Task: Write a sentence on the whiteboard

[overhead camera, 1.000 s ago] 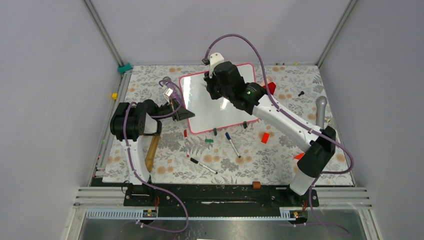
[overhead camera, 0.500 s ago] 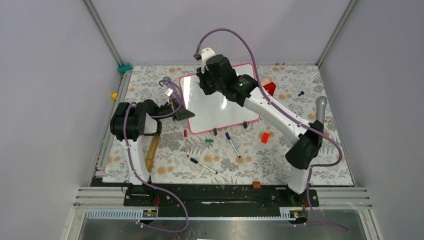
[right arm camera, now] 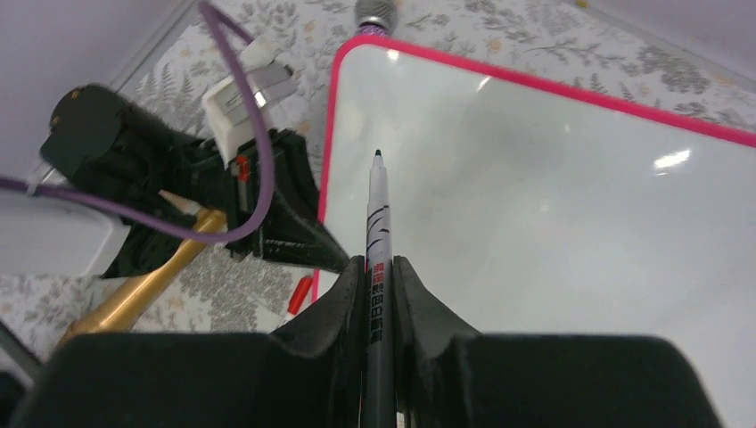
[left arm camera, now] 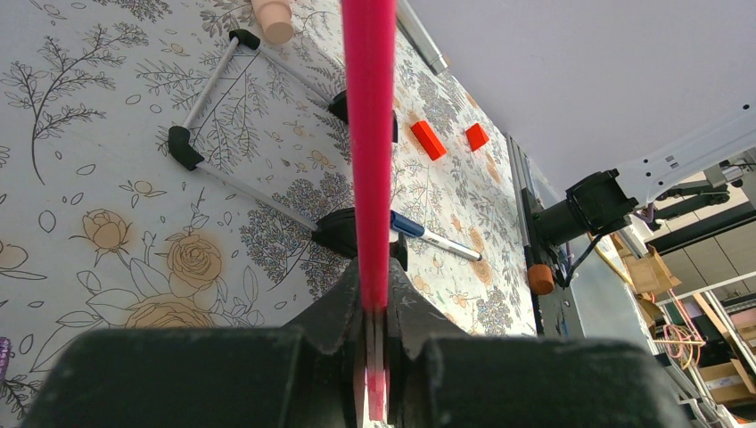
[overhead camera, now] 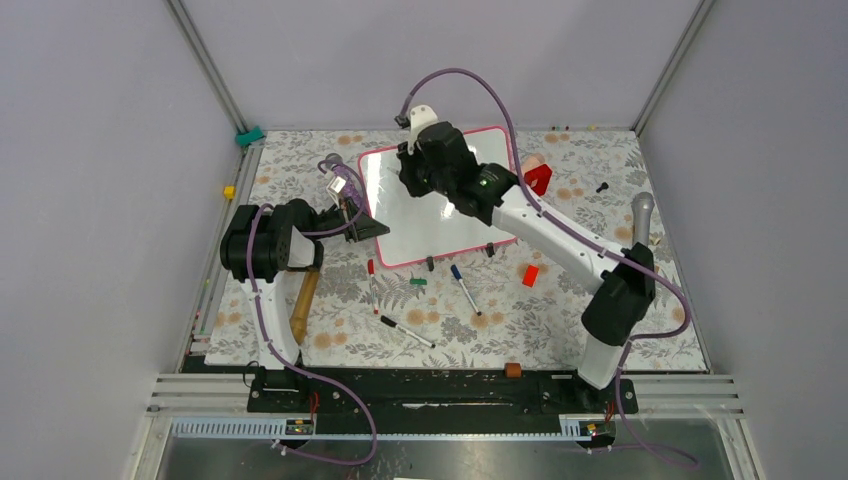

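The whiteboard point(overhead camera: 430, 228) sits at the far middle of the floral surface point(overhead camera: 300, 180), with its two black feet along its near edge. The left gripper point(overhead camera: 366, 228) is clamped on the pink-red frame at the board's left edge. In the left wrist view the frame runs up between its closed fingers point(left arm camera: 410, 314). The right gripper point(right arm camera: 379, 267) hangs over the board's upper left part, closed around a marker point(right arm camera: 377, 209). The marker's dark tip points at the glossy white face near the left frame; whether it touches cannot be told. A blue-capped pen point(overhead camera: 464, 288) lies just beside the board's near edge.
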Tool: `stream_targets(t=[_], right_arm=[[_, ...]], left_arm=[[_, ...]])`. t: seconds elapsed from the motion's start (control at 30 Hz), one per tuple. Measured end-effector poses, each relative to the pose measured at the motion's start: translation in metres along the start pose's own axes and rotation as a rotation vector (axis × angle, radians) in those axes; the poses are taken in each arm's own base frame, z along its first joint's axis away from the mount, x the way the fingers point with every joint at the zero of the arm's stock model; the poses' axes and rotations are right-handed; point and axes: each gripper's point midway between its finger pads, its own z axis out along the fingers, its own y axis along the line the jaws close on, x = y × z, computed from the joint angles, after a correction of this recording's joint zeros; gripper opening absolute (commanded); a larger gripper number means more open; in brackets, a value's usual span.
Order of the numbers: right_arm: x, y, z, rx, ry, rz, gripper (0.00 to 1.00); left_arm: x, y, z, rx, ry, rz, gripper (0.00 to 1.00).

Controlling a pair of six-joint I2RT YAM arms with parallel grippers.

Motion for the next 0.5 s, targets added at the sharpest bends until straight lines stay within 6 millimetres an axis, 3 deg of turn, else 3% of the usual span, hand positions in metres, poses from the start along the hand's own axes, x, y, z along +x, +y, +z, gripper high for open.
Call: stream_targets(t=[0.2,0.5], right_arm=[[0.027,0.014,-0.007,-0.123,-0.013,-0.023,0.00],[0.002,0.010,-0.011,-0.085,-0.060,-0.030,0.00]], left_arm=[[0.000,0.000,0.000,0.000,0.000,0.000,0.00],[0.000,0.000,0.000,0.000,0.000,-0.004,0.00]])
